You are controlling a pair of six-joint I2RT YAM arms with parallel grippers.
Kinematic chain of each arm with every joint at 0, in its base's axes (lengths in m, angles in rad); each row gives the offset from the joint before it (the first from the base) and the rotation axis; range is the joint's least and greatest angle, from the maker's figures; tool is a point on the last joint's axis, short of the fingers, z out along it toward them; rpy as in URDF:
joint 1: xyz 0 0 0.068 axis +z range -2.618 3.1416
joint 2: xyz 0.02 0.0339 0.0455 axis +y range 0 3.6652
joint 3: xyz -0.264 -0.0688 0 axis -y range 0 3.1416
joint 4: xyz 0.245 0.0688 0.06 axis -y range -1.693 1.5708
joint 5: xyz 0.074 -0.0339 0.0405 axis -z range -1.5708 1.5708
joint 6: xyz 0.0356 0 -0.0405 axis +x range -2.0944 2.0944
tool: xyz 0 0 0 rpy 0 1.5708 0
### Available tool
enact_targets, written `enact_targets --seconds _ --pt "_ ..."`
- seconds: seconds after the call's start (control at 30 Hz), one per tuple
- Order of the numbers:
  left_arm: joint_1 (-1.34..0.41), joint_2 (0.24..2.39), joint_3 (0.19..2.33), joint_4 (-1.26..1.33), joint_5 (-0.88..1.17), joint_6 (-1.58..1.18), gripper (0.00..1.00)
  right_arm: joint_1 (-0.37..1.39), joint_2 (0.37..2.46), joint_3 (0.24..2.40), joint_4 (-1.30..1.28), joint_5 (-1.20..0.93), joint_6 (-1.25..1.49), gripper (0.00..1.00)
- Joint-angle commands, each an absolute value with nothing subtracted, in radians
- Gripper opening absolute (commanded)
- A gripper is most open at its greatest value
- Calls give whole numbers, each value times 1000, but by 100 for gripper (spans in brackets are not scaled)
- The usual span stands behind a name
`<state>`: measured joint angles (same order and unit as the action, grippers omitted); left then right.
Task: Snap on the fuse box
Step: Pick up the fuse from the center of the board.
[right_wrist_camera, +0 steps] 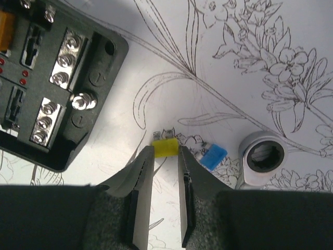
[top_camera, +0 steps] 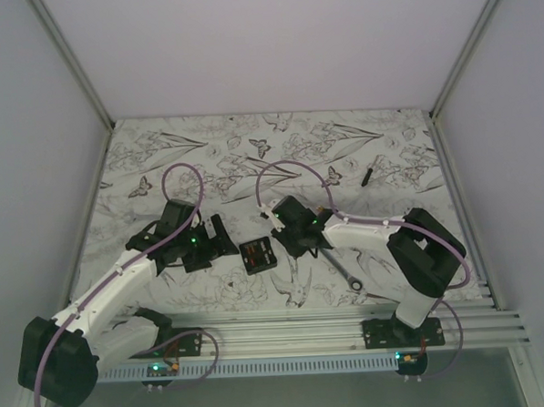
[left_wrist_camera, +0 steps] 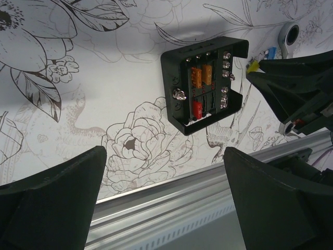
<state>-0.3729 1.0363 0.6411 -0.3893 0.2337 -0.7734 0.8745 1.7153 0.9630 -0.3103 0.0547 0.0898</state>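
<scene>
Your left hand (left_wrist_camera: 164, 159) is standing wide open and holding nothing, hovering over the front edge of the flower-printed bench (left_wrist_camera: 104, 94). The fuse box (left_wrist_camera: 205, 88) is lying open side up on the bench between your two hands, with orange and red fuses showing inside. Your right hand (right_wrist_camera: 165, 153) is standing narrowed, its fingertips pinching a yellow fuse (right_wrist_camera: 166, 147) that is lying near the box's corner. A blue fuse (right_wrist_camera: 213, 156) is lying just beside the wrench (right_wrist_camera: 264, 158) ring.
</scene>
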Motion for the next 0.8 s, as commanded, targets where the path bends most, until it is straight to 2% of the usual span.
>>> enact_targets --seconds 0.0,0.17,0.47,0.77 --pt "-367 1035 645 -384 285 -802 100 882 1671 933 -323 60 84 24" --pt "-367 1038 664 -323 351 -833 95 882 1599 928 -290 30 77 23" --pt "-381 1068 729 -184 479 -885 67 882 1421 909 -209 -85 68 24" --pt "-433 1140 792 -72 537 -942 44 882 1305 879 -113 -206 69 27"
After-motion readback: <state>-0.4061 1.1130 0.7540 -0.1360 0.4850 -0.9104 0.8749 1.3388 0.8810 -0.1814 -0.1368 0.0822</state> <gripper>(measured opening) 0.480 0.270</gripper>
